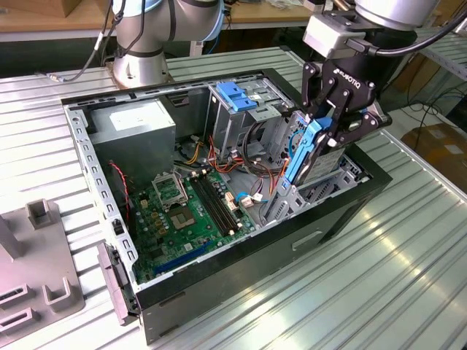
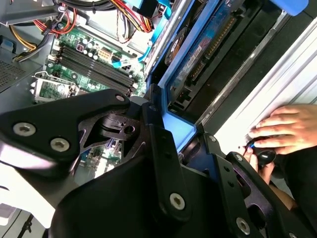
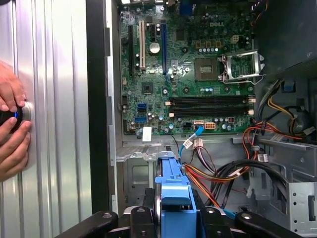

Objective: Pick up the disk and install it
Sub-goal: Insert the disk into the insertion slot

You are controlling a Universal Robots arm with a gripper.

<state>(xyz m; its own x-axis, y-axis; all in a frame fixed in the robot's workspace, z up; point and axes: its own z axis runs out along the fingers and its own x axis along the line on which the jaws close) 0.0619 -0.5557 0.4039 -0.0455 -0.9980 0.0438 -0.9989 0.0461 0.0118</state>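
Note:
My gripper (image 1: 317, 133) is shut on the disk (image 1: 300, 162), a flat drive in a blue plastic bracket. The disk stands on edge and tilted, over the drive bay at the open computer case's (image 1: 219, 281) end on the exterior view's right. Its lower edge is down among the bay's metal rails. In the first wrist view the blue bracket (image 3: 174, 186) sits between the black fingers (image 3: 141, 220) of the gripper (image 3: 174, 222). The second wrist view shows the disk's circuit-board side (image 2: 198, 49) beyond the gripper (image 2: 185, 144).
The green motherboard (image 1: 186, 211) lies on the case floor, with red, yellow and black cables (image 1: 255, 171) beside the bay. A grey power-supply box (image 1: 135, 127) and a blue latch (image 1: 237, 95) on a metal cage stand at the back. A person's hand (image 3: 10, 129) rests on a knob outside the case.

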